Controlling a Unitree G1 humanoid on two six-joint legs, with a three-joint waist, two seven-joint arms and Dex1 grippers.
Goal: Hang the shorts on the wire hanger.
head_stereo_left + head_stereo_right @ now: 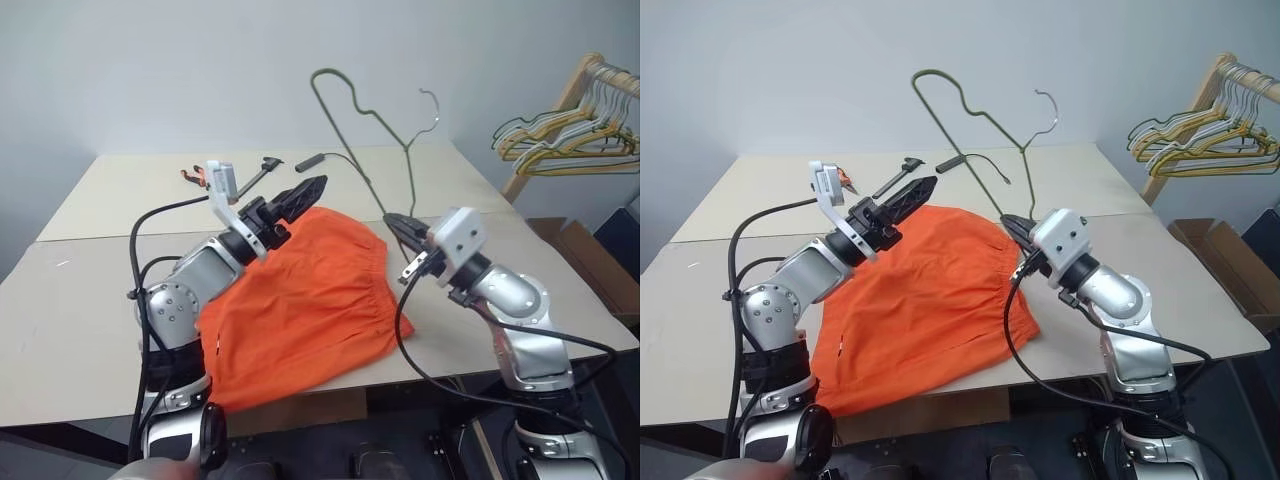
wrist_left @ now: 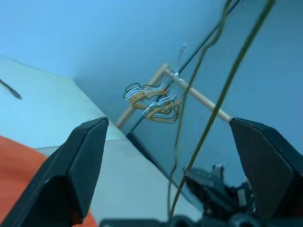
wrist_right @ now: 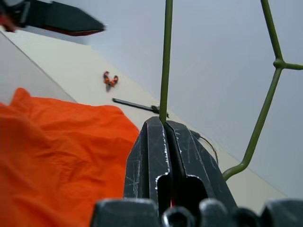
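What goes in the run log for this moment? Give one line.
right gripper: shut on wire hanger, held up above table | left gripper: open, holding nothing | shorts: flat on table, not hung

Your head cameras look down over the table [image 1: 80, 300]; your wrist cameras peer closely along their fingers, sharing the wire hanger [image 3: 165, 61].
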